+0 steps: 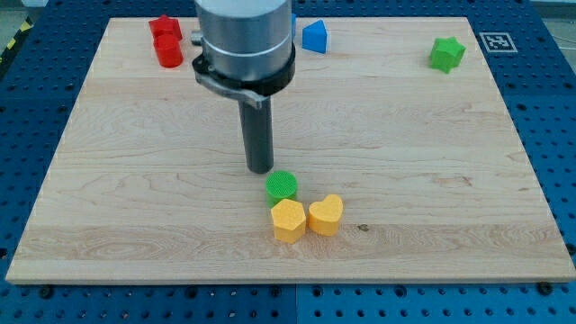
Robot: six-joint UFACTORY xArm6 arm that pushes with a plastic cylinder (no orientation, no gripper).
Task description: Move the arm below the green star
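The green star sits near the view's top right corner of the wooden board. My tip rests on the board near the middle, far to the left of and below the star. It stands just above and left of a green round block, close to it but apart.
A yellow hexagon block and a yellow heart block lie side by side just below the green round block. Two red blocks sit at the top left. A blue block sits at the top, partly behind the arm.
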